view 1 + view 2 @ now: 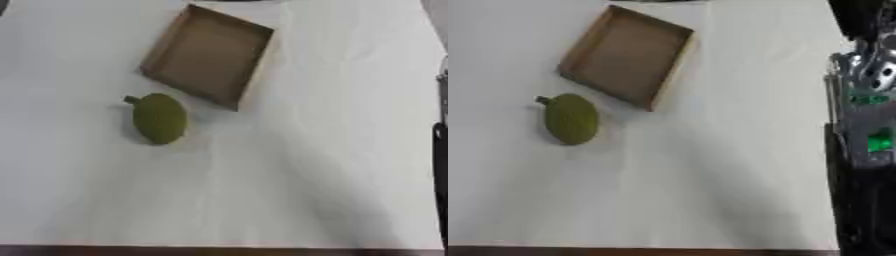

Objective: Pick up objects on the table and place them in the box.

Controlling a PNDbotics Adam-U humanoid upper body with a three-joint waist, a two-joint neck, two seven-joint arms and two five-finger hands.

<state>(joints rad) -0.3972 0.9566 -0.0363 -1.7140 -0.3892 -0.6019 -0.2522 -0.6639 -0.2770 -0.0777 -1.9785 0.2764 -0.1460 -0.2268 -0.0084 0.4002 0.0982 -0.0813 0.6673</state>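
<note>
An olive-green oval fruit (159,119) with a short stem lies on the white table (289,180), just in front of the box's near-left corner. The shallow brown cardboard box (208,55) sits askew at the back centre, open on top, with nothing inside. My right arm runs along the right edge in the right eye view, black with silver joints and green lights. Its hand (861,17) shows only as a dark blurred shape at the top right, far from the fruit and box. My left hand appears in neither view.
The table's dark front edge (219,250) runs along the bottom. White tabletop stretches between the fruit and my right arm (866,150).
</note>
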